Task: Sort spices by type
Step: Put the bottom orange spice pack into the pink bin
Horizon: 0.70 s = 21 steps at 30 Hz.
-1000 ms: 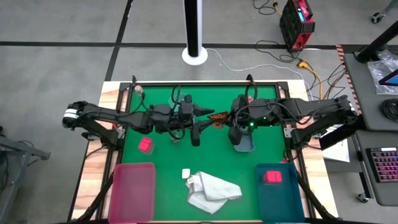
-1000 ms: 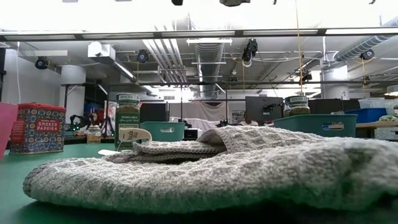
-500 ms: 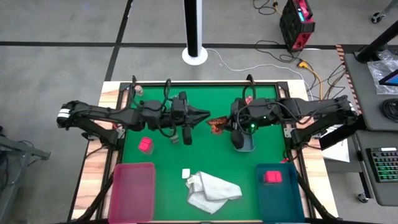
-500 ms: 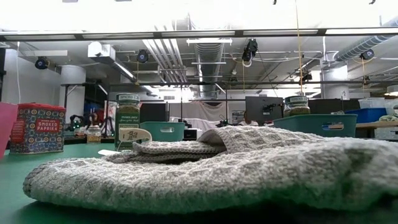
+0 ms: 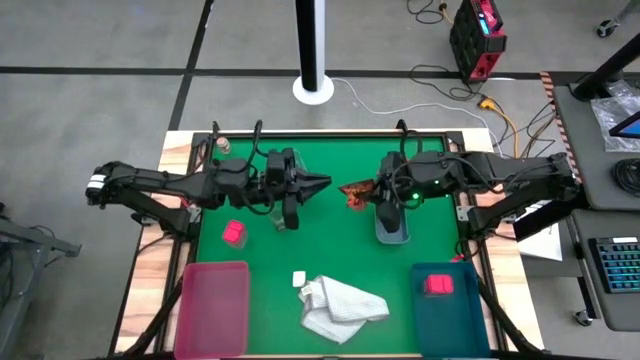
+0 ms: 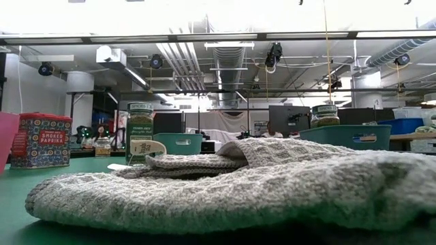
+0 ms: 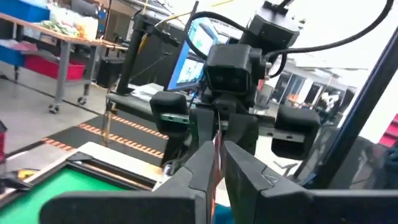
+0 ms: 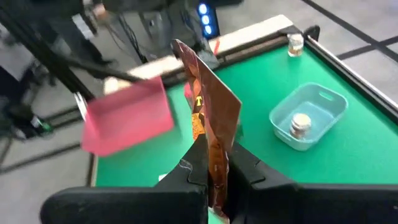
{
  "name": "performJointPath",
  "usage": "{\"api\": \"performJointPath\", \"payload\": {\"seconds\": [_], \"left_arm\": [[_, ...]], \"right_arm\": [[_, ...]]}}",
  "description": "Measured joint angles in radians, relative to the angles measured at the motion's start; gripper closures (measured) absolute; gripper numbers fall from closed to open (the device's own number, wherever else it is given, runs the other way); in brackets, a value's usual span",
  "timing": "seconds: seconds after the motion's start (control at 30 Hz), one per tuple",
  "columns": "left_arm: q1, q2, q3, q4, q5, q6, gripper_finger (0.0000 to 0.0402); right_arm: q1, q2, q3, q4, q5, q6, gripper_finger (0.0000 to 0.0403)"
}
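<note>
A flat red-orange and brown packet (image 5: 352, 190) hangs above the green mat's middle, with my right gripper (image 5: 366, 192) shut on it. My left gripper (image 5: 327, 183) points level at it from the left, a short gap away, shut and with nothing in it. In the left wrist view the packet (image 7: 217, 140) shows edge-on beyond my left gripper (image 7: 216, 169). On the mat stand a red block (image 5: 233, 233), a greenish jar (image 5: 281, 221) and a small jar (image 5: 222, 146). Another red block (image 5: 436, 284) lies in the teal bin (image 5: 447, 318). My right gripper pinches the packet's near edge (image 8: 213, 163) between its two fingers. The fingers come from the table's right, slanting a little down. The packet stands out beyond the fingertips, edge-up and slightly curled, lifted clear of the mat.
A pale blue-green tray (image 5: 393, 233) sits below my right arm. A pink bin (image 5: 213, 305) is near left. A white knitted cloth (image 5: 342, 306) and a small white piece (image 5: 298, 279) lie near the front edge. The cloth (image 6: 259, 184) fills the low view.
My left gripper has drawn back toward the table's left edge, away from the packet, rising a little and rolling about its own line. The packet stays in my right gripper, clear of the mat.
</note>
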Motion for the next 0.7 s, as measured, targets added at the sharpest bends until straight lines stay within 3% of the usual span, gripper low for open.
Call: {"api": "performJointPath", "payload": {"seconds": [0.43,0.53,0.7], "left_arm": [[-0.066,-0.050,0.000,-0.059,0.009,-0.033,0.0370],[-0.087,-0.051,0.000,-0.059,0.009,-0.041,0.0337],[-0.101,-0.015,0.000,-0.015,0.000,-0.072,0.0246]], "right_arm": [[0.011,-0.008,0.031,0.204,-0.025,0.063,0.0390],[0.011,-0.018,0.061,0.199,-0.050,0.061,0.0390],[0.016,-0.022,0.080,0.189,-0.070,0.020,0.0390]]}}
